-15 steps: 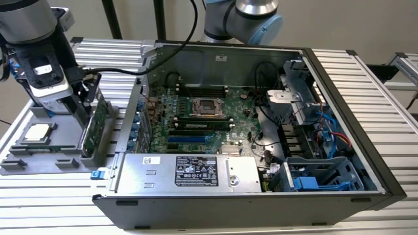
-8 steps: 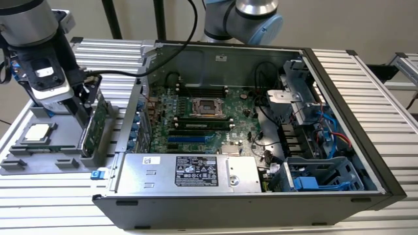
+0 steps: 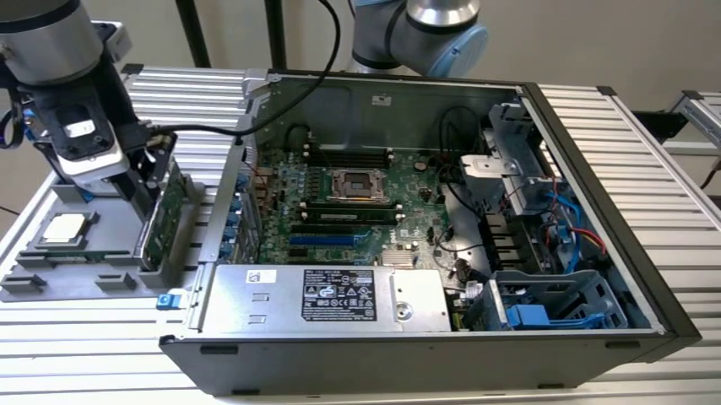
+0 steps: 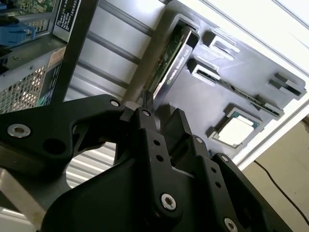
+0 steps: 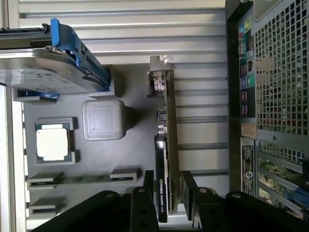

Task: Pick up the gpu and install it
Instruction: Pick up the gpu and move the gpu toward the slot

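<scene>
Gpu (image 5: 166, 145) upright on its long edge in a slot of the gray holder (image 5: 130, 159), straight below the gripper (image 5: 166, 176) and running between its jaws. Jaws parted: one finger (image 5: 148, 186) alongside the black cooler face, the other alongside the green board face, a thin strip of holder showing on each side in the first wrist view. No clamp on the card yet. Silver end bracket (image 5: 158, 72) at the end of the card farthest from the gripper, seated in the slot.

Off the cooler side of the gripper, on the same holder: a gray cube block (image 5: 103, 119) near, a processor chip (image 5: 52, 143) in its square recess farther out, and a hard drive (image 5: 43, 72) with blue rails beyond the cube, level with the bracket end.

Off the board side of the gripper, just beside the holder: the open computer case (image 3: 394, 363), perforated wall toward the card. Inside the case, well apart from the gripper: green motherboard (image 3: 423, 202) flat on the floor, silver power supply (image 3: 259, 295) beside it.
</scene>
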Action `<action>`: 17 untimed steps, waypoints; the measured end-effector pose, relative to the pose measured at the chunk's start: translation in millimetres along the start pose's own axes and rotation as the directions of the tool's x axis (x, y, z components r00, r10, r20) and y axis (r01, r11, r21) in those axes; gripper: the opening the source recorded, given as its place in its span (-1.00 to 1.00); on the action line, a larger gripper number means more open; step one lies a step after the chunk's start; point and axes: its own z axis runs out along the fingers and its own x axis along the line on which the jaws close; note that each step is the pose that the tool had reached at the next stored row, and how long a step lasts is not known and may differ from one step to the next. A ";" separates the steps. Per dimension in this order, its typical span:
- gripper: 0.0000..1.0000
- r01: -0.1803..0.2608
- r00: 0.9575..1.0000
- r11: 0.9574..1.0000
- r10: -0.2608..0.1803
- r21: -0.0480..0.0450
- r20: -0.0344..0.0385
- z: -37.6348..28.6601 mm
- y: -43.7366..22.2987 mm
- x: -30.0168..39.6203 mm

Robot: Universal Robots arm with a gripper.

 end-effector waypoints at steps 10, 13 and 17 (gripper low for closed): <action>1.00 0.000 1.000 1.000 0.000 0.000 0.000 5.3 -0.3 0.1; 1.00 0.000 1.000 1.000 0.000 0.000 0.000 6.9 -0.4 0.1; 1.00 0.000 1.000 1.000 0.000 0.000 0.000 8.9 -0.5 0.2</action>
